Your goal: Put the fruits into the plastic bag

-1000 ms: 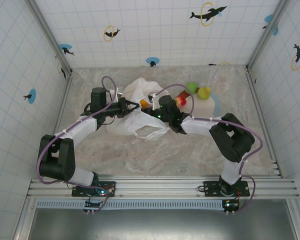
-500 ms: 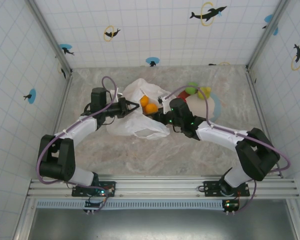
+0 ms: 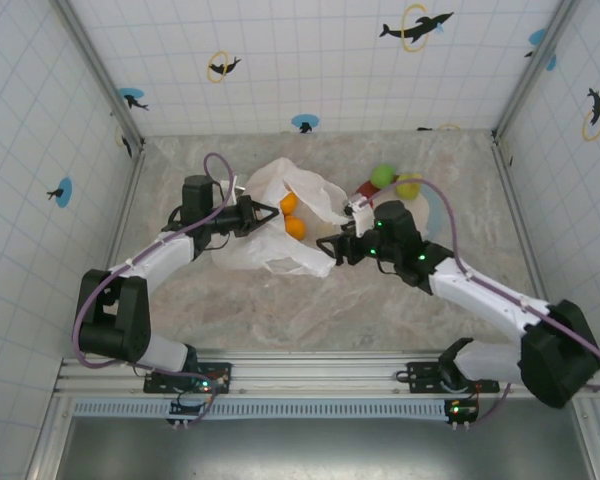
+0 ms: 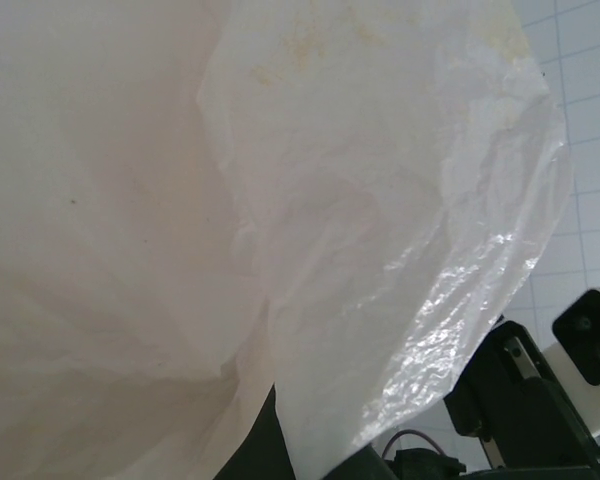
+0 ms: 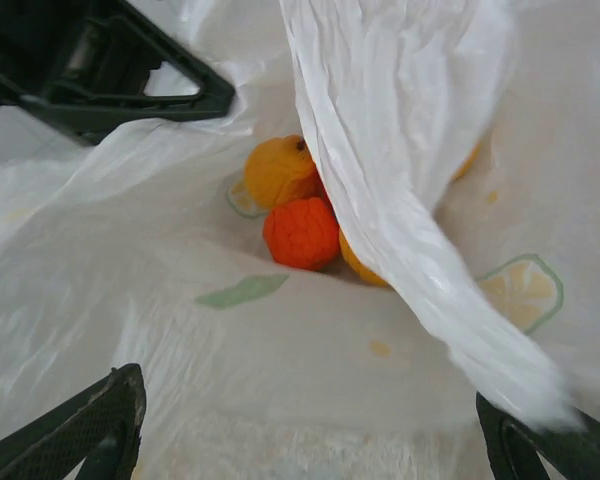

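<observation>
Marbled beige table (image 3: pixel 280 310) holds the plastic bag (image 3: pixel 280 180), white gridded walls (image 3: pixel 310 60) around

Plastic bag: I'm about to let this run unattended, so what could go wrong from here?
The shut left gripper seems to pinch only an edge of the crinkly white translucent plastic bag; the film could slip and the mouth collapse. A loose fold hangs across the opening above the orange toy fruits, so the open right gripper might snag it.
</observation>
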